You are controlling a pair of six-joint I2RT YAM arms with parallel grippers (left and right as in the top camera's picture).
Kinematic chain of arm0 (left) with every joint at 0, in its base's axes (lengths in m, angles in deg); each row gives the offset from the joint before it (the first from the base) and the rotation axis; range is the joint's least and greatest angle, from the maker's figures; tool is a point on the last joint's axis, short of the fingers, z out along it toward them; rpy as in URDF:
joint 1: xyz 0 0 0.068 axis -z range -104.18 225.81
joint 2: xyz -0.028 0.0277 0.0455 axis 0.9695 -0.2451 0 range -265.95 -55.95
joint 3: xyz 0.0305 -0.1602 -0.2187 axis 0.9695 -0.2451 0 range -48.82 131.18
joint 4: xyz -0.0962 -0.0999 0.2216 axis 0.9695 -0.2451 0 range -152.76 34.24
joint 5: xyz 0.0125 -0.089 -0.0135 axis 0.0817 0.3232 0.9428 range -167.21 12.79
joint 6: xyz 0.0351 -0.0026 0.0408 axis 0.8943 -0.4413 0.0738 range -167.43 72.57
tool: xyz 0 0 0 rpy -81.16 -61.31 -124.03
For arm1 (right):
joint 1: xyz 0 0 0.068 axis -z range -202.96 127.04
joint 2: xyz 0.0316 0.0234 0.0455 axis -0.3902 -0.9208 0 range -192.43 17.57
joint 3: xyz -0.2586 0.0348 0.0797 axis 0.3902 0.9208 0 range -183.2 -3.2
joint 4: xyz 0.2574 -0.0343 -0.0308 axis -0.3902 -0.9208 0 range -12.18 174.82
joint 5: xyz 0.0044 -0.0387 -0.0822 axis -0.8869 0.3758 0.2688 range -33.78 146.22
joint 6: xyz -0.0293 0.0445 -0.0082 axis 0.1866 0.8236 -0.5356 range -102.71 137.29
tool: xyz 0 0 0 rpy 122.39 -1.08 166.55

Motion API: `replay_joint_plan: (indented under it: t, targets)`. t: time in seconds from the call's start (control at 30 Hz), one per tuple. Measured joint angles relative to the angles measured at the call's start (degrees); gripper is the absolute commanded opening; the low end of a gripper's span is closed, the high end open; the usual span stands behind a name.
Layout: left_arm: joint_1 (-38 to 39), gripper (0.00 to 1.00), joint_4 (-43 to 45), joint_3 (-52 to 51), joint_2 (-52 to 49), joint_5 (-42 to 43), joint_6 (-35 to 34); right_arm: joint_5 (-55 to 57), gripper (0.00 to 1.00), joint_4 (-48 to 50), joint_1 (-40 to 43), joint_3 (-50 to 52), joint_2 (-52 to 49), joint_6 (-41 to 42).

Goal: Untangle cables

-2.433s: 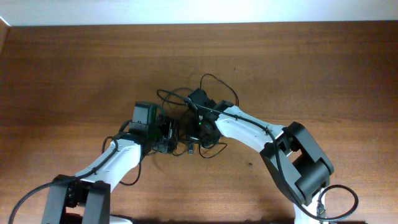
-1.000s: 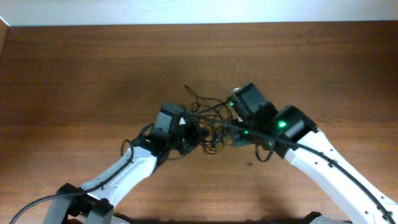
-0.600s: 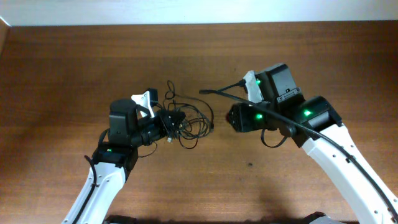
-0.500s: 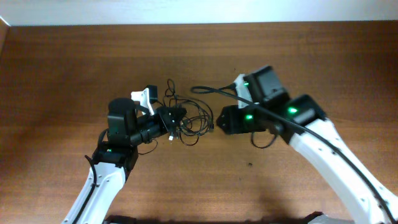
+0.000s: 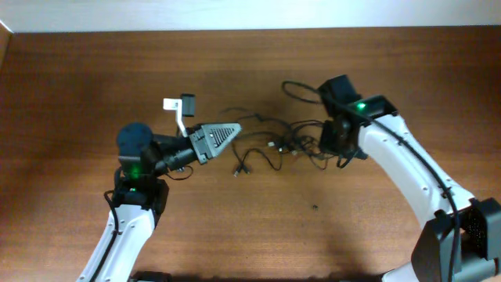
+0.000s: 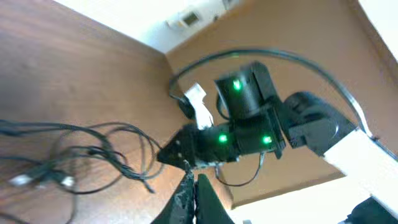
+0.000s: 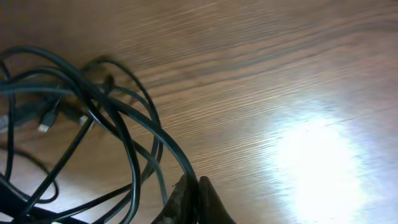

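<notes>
**Cables strung across the counter between your two pincers**
The cables (image 5: 275, 144) lie in loose loops mid-counter (image 5: 94, 63), their long run going left to right. The thickest tangle sits by your right pincer (image 7: 194, 186), which looks closed on one strand, so that arm is nearer. Your left pincer (image 5: 233, 129) is pinched shut in the air, well above the cables. A loose plug end (image 5: 239, 168) trails off the near side. No readable writing shows.

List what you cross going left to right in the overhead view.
left arm → left gripper, shut → cables, spread loosely on the table → right gripper, at the right end of the cables → right arm
</notes>
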Motion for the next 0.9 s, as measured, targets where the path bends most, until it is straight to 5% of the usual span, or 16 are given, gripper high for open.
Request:
replay_joint_plan:
  t: [0.07,0.17,0.2,0.27,0.43,0.53,0.57,0.6,0.63,0.7,0.77,0.9]
  targets:
    - [-4.07,0.14,0.02,0.0,0.04,0.0,-0.07,0.22,0.04,-0.74,2.82,0.0,0.0,-0.68]
    - [-4.0,0.82,-4.22,0.22,0.04,-1.49,-0.26,-5.2,0.04,-0.87,4.42,0.0,0.0,-5.57]
    - [-0.44,0.89,-8.07,0.37,0.17,-3.85,-0.28,-7.76,0.04,-0.87,3.89,0.0,0.0,-7.43]
    - [10.75,0.68,-14.1,0.42,0.15,-13.84,-2.25,-11.17,0.04,-0.7,1.62,0.0,0.37,-9.92]
    - [27.12,0.95,-25.94,0.63,-0.48,-35.39,-26.14,-12.74,0.04,-0.31,0.79,-0.02,7.41,-10.75]
    - [30.95,0.88,-20.55,0.55,-6.29,-39.54,-39.1,-13.73,0.04,-0.37,-3.61,-0.09,11.47,-10.73]
    - [32.06,0.74,-15.67,0.37,-9.33,-39.91,-40.63,-13.92,0.04,-0.55,-5.49,-0.11,12.02,-10.73]
    - [32.68,0.41,-11.06,0.46,-12.07,-40.11,-41.46,-14.16,0.04,-0.61,-8.2,-0.13,12.55,-10.75]
    - [33.11,0.23,-7.3,0.68,-17.07,-40.41,-42.16,-14.69,0.04,-0.72,-11.87,-0.13,13.11,-10.73]
    - [33.11,0.17,-6.03,0.68,-21.16,-41.18,-42.75,-14.75,0.04,-1.81,-12.72,-0.11,14.73,-10.75]
    - [32.85,0.01,-7.89,0.81,-22.86,-40.52,-41.88,-11.39,0.04,-6.45,-13.05,-0.11,18.86,-10.71]
    - [26.95,0.02,7.15,1.66,-22.91,-25.66,-29.55,-1.55,0.04,-12.15,-13.42,-0.13,24.59,-5.46]
